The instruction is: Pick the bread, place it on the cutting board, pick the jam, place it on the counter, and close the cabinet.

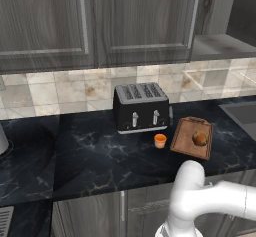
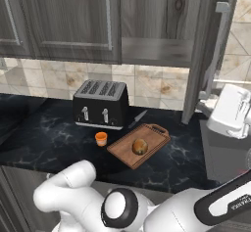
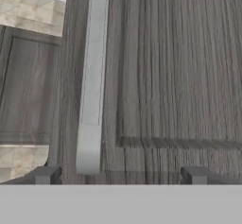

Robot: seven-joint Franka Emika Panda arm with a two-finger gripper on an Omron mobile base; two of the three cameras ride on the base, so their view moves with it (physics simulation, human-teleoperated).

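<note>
— What blocks you around the toaster (image 2: 101, 104)?
— The open cabinet (image 2: 211, 55) door stands edge-on to its right, above the counter (image 2: 44, 138). The jam (image 2: 101, 138) and cutting board (image 2: 138, 145) sit just in front.
— Free room?
— Bare counter lies left of the toaster.

Beige marbled tile backsplash (image 1: 75, 88) behind a black four-slot toaster (image 1: 140, 106), grey base-cabinet fronts (image 1: 90, 213) below.
</note>
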